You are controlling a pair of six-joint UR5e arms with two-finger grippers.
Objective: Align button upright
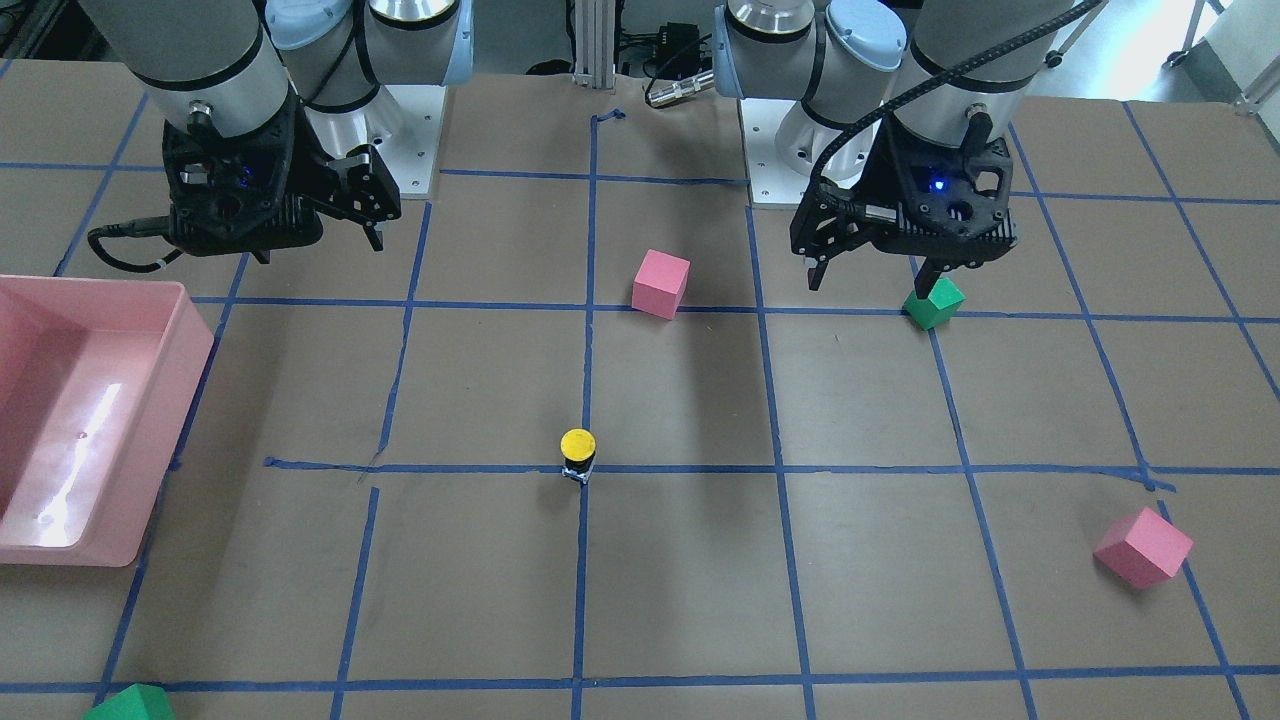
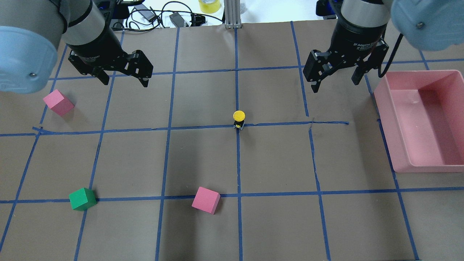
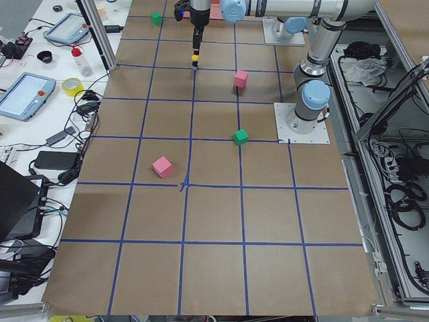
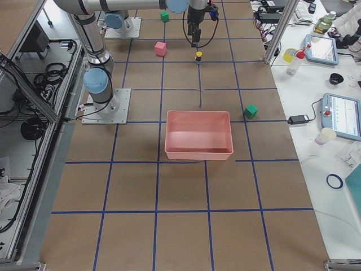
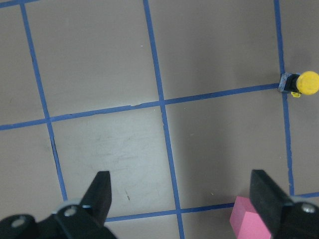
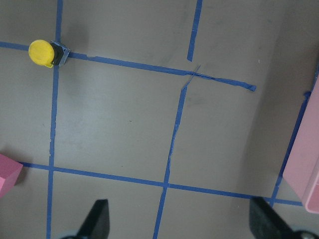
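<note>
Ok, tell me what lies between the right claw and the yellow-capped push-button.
Between right claw and yellow-capped push-button: only bare brown paper and blue tape lines, per the overhead view.

button [image 2: 239, 119]: yellow cap, black body, grey-white base
tabletop [image 2: 203, 156]: brown, crossed by a grid of blue tape lines
pink cube [image 2: 206, 200]: plain pink
second pink cube [image 2: 58, 102]: the same plain pink
green cube [image 2: 82, 199]: plain green
bin [image 2: 427, 168]: pale pink all over
left claw [image 2: 125, 82]: black
right claw [image 2: 335, 85]: black, white lettering on the body above it
arms [image 2: 83, 25]: grey with light-blue joint caps
</note>
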